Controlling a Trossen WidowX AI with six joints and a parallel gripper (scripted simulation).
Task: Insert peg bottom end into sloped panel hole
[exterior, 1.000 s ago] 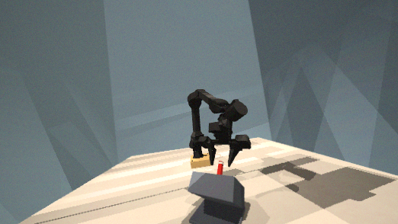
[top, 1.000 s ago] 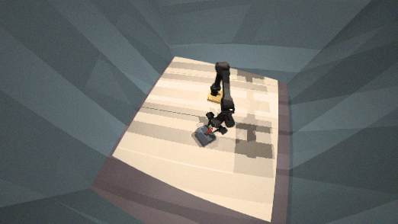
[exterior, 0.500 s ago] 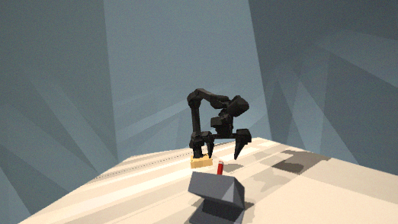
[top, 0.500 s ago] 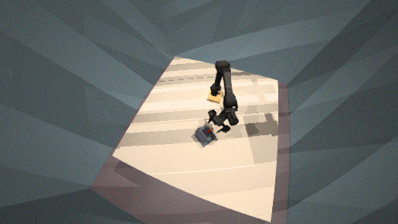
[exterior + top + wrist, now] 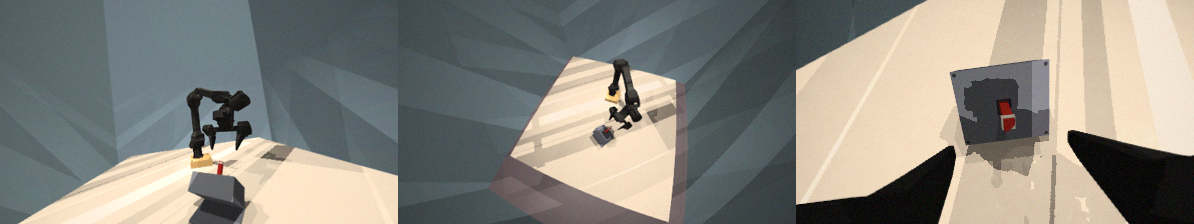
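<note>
A red peg (image 5: 608, 130) (image 5: 219, 168) (image 5: 1005, 108) with a pale band near its outer end stands in the hole of the sloped grey panel (image 5: 601, 138) (image 5: 218, 186) (image 5: 1022, 75). Its outer part sticks out of the face, and the dark rim of the square-looking hole shows around its base in the wrist view. How deep its lower end sits is hidden. My gripper (image 5: 614, 124) (image 5: 225, 148) (image 5: 1010, 143) is wide open and empty. It is backed off from the peg, with a gap between fingertips and peg, above the table on the robot's side of the panel.
The arm's yellow base block (image 5: 612, 97) (image 5: 201, 161) stands behind the panel, toward the back of the table (image 5: 627, 164) (image 5: 305, 183) (image 5: 886, 115). The grey panel block is the only obstacle near the fingers. Shadows and light bands cross the table.
</note>
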